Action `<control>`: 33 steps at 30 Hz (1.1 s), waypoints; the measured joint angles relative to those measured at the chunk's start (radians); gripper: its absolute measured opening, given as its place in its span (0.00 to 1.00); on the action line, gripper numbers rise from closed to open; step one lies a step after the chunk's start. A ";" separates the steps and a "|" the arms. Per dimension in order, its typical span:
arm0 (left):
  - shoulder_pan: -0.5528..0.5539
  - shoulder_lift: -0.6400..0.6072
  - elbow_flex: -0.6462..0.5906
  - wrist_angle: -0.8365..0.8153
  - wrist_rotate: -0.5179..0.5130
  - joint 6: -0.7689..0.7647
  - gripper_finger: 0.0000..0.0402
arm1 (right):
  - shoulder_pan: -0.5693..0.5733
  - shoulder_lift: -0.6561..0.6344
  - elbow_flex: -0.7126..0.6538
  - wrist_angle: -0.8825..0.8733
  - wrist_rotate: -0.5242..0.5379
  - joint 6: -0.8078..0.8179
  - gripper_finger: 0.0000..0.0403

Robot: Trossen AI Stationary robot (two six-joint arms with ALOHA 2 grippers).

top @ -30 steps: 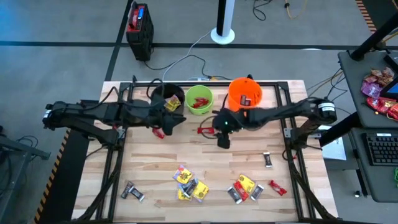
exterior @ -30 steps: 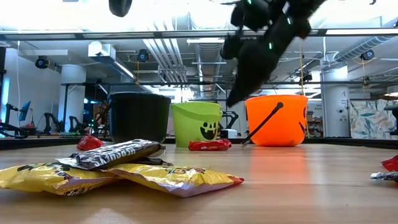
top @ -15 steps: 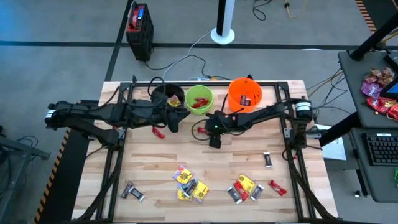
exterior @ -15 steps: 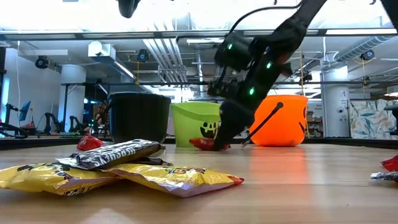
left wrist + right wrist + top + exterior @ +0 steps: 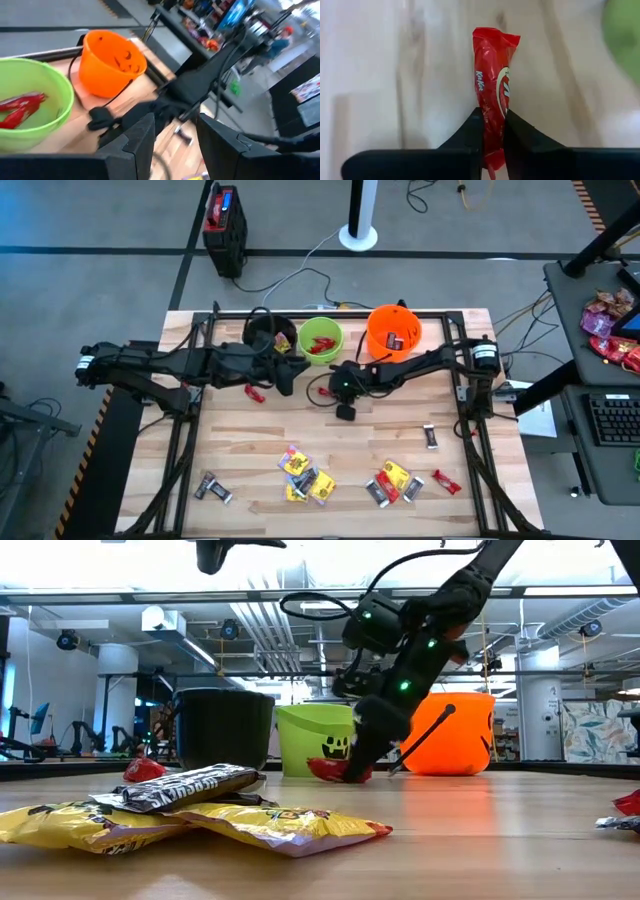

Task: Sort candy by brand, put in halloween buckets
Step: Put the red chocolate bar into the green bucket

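My right gripper [image 5: 337,387] is down on the table in front of the green bucket [image 5: 320,337], shut on a red candy bar [image 5: 492,75]. The low view shows that bar [image 5: 328,771] under the gripper [image 5: 352,766]. My left gripper [image 5: 175,122] is open and holds nothing; it hovers near the black bucket [image 5: 266,334]. The green bucket [image 5: 30,105] has red candy inside. The orange bucket [image 5: 393,330] stands to the right of the green one. More candy [image 5: 305,477] lies near the table's near edge. My right gripper pinches one end of the red bar [image 5: 492,119] between its two fingers [image 5: 476,125]. The fingers lie along the bar, not across it, and come down at a slant from the table's right. The rest of the bar reaches out past the fingertips, low over the wood.
Another red candy [image 5: 255,392] lies near the left gripper. A small dark bar [image 5: 431,437] and a red one [image 5: 446,481] sit toward the right. Yellow packets and a dark bar [image 5: 190,802] lie close to the low camera. The table's black frame rail [image 5: 462,395] borders the right.
My right gripper has come down from above the table and toward the table's left, onto the red bar in front of the green bucket. The yellow packet near my left gripper still lies in the black bucket.
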 joint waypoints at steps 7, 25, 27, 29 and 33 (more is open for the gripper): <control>-0.003 -0.049 0.000 -0.166 0.191 -0.140 0.32 | 0.007 -0.260 0.032 -0.108 -0.049 0.091 0.10; -0.007 -0.025 0.000 -0.798 0.546 0.425 0.32 | -0.294 -0.001 0.783 -0.714 -0.061 0.175 0.18; -0.007 -0.015 0.000 -0.833 0.472 0.559 0.32 | -0.305 0.071 0.846 -0.790 -0.086 0.191 0.23; -0.007 0.000 0.000 -0.859 0.378 0.659 0.32 | -0.312 0.133 0.912 -0.846 -0.113 0.210 0.28; -0.007 0.019 -0.001 -0.902 0.259 0.821 0.32 | -0.314 0.224 1.040 -0.948 -0.130 0.239 0.37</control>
